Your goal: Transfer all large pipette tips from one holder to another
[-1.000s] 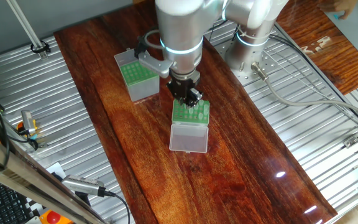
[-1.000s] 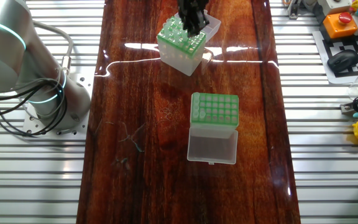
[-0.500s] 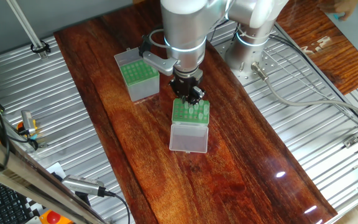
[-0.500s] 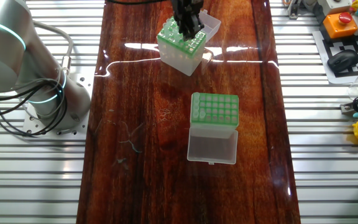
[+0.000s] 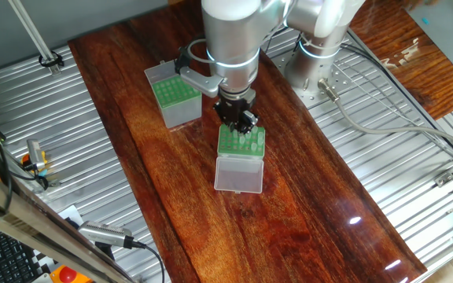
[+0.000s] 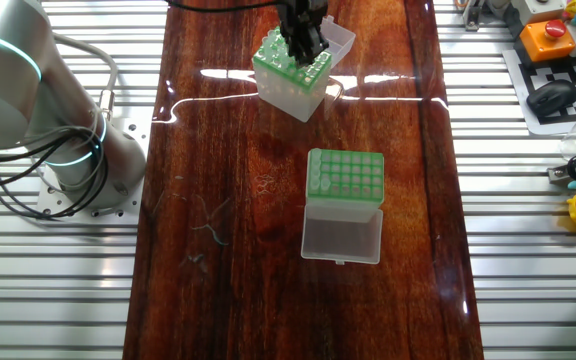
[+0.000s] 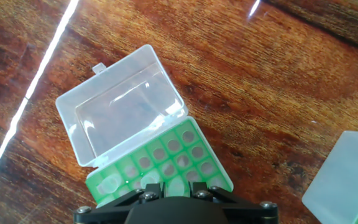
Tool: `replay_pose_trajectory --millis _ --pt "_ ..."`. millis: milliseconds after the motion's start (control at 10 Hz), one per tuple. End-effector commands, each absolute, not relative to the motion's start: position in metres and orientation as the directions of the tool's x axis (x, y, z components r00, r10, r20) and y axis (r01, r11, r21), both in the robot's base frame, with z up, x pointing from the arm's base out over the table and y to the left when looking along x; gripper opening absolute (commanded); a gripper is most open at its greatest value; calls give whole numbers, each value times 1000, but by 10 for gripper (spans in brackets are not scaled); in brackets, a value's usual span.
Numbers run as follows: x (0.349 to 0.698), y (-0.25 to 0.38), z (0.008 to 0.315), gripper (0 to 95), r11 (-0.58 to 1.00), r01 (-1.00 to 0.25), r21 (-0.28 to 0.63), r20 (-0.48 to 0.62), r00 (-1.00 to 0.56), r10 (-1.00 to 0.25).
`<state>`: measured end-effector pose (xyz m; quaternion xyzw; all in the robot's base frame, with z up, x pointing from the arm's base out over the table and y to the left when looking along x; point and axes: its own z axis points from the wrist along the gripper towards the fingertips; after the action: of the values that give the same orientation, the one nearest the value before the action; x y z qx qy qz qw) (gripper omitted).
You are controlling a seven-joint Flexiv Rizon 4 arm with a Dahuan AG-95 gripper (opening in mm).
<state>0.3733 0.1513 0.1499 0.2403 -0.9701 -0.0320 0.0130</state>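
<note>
While fingers point(image 5: 241, 123) hover at the holder point(image 5: 241, 143) rack, spread not discernible, tips point(image 7: 160, 180) sit just below: light, slippery, thin-walled; grip near the wide collar.

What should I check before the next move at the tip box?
1. Pincer over the clear-lidded box: ok, right above its green rack.
2. Clear lid open, out of the way: ok.
3. Tip held in pincer: cannot tell, fingers are hidden in the hand view.
4. Tips remaining in rack: cannot tell exactly; a few whitish tips show near the pincer, many holes look empty.
5. Grey box rack exposed: ok, green top visible.
6. Path between boxes: ok, only bare table between them.
</note>
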Motion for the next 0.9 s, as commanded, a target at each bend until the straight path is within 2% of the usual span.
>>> replay_pose_trajectory --millis 100,400,900 --pt "375 152 148 0 884 -462 67 7 -886 -463" --pt "375 153 158 0 883 -462 84 6 -885 -465" --pt "378 151 202 0 877 -472 93 -10 -881 -473"
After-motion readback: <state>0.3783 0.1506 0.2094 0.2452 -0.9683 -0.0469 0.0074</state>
